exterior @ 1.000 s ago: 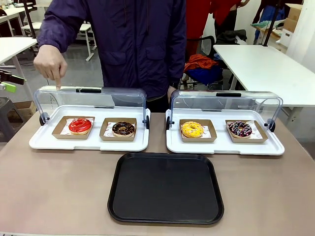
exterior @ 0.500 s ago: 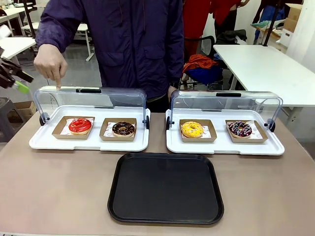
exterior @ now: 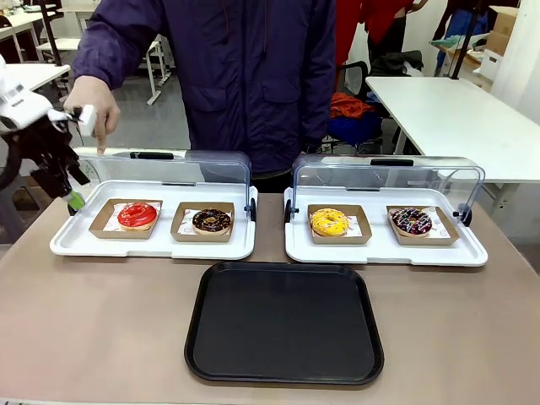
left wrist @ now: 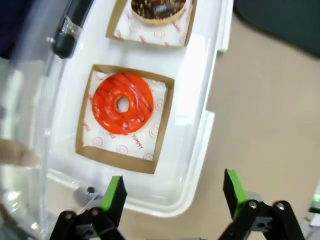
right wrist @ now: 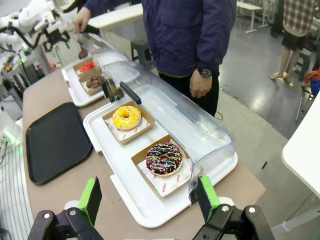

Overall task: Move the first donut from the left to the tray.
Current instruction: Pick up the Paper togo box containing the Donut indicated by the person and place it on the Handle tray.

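"Red-glazed donut (left wrist: 122, 106), far left in its cardboard holder (left wrist: 117, 160) on the white tray (left wrist: 192, 100). How would you take it?"

"By the holder, I'd say, not the glaze. The left gripper (left wrist: 173, 176) is spread wide with nothing in it, so it has room to straddle the square holder. I'd line the fingers up with two opposite walls, come down low and close on the cardboard, so the icing isn't smeared."

"Where does it lie against the gripper?"

"Ahead of the jaws and apart from them. In the left wrist view the gripper hovers over the white tray's near rim and the donut lies beyond, nearer the finger on the picture's left — so forward and a little across. From the front, the gripper hangs at the tray's left end, above and left of the donut."

"Anything in the way?"

"The raised clear lid (exterior: 169, 169) behind it, and the person's hand (exterior: 94, 105) with one finger down on the lid's edge, close to the arm. The chocolate donut (exterior: 211, 221) sits just beside — leave it. Then lift clear of the rim and carry it to the black tray (exterior: 283, 323) on the bench (exterior: 101, 321). The right gripper (right wrist: 149, 197) is spread too, and empty."
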Tool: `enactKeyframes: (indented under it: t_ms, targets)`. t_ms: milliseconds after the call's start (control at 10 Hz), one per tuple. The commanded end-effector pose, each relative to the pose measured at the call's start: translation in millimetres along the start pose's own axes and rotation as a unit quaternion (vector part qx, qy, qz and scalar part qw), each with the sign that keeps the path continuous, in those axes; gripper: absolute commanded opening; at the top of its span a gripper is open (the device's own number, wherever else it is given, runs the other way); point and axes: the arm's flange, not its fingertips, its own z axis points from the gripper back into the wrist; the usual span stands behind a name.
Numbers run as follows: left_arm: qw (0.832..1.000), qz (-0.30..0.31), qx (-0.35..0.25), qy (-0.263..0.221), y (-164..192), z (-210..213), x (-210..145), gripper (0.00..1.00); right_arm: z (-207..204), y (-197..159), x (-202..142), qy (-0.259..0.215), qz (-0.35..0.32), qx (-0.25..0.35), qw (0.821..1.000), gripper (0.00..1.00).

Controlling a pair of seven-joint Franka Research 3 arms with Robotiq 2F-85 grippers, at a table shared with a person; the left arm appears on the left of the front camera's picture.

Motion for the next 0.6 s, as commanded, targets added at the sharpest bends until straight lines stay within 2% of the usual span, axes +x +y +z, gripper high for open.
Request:
enactKeyframes:
  t_ms: [0,100,200,300,400,500]
  targets:
    - [0.999,0.002,0.02,0.035,0.5,-20.7,0.6,1.0,-0.7,2.0,0.4,0.003,0.003,-0.002,1.0,1.0]
    - [0.999,0.0,0.031,0.009,-1.6,-27.3,3.4,1.0,-0.7,2.0,0.4,0.003,0.003,-0.002,1.0,1.0]
    - [1.0,-0.004,0.005,0.017,2.3,-15.1,-0.2,1.0,-0.7,2.0,0.4,0.003,0.003,-0.002,1.0,1.0]
    - [1.0,-0.004,0.005,0.017,2.3,-15.1,-0.2,1.0,-0.7,2.0,0.4,0.003,0.003,-0.002,1.0,1.0]
    - [1.0,-0.006,0.013,0.021,4.1,-27.5,1.0,1.0,-0.7,2.0,0.4,0.003,0.003,-0.002,1.0,1.0]
    - [0.998,-0.036,0.039,0.031,2.9,-35.9,3.4,1.0,-0.7,2.0,0.4,0.003,0.003,-0.002,1.0,1.0]
